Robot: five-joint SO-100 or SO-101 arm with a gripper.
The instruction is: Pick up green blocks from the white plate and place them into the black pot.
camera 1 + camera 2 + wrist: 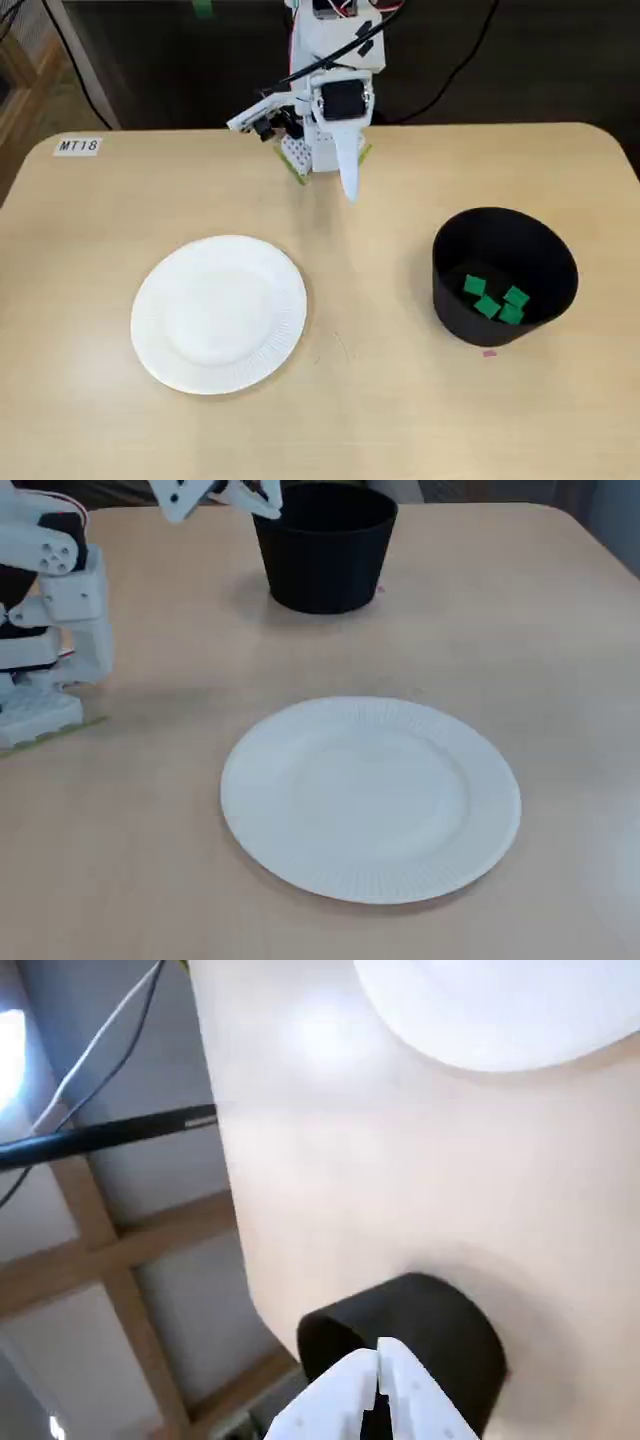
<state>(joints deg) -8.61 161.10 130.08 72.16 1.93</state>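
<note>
Arm's two white fingers [345, 1392] are clenched: in wrist view the tips meet w/ no gap & nothing btwn them. In a fixed view the fingers [348, 170] point down at the desk, close in front of the white arm [335, 60], at ctr of the far edge, well apart from both plate & pot.

Small green blocks [494, 299] lie on the bottom of the black tapered pot [500, 240], bunched toward its near side. Approx four, touching or overlapping; exact count hard to tell. The pot stands upright on the R side of the light wooden desk [380, 400] in that view. In wrist view the pot [450, 1330] shows just behind the fingertips, inside not visible. In the other fixed view the pot [325, 560] stands at the far end & its wall hides the blocks.

Round white paper plate [218, 313] lies flat, L of ctr in a fixed view, well apart from the pot. In the other fixed view the plate [370, 800] fills the foreground. In wrist view only its rim [500, 1020] shows, at top R.

Also: white label "MT18" [78, 146] at the far L corner, small pink mark [489, 352] on the desk just in front of the pot, black cable [110, 1135] beyond the desk edge in wrist view.
</note>
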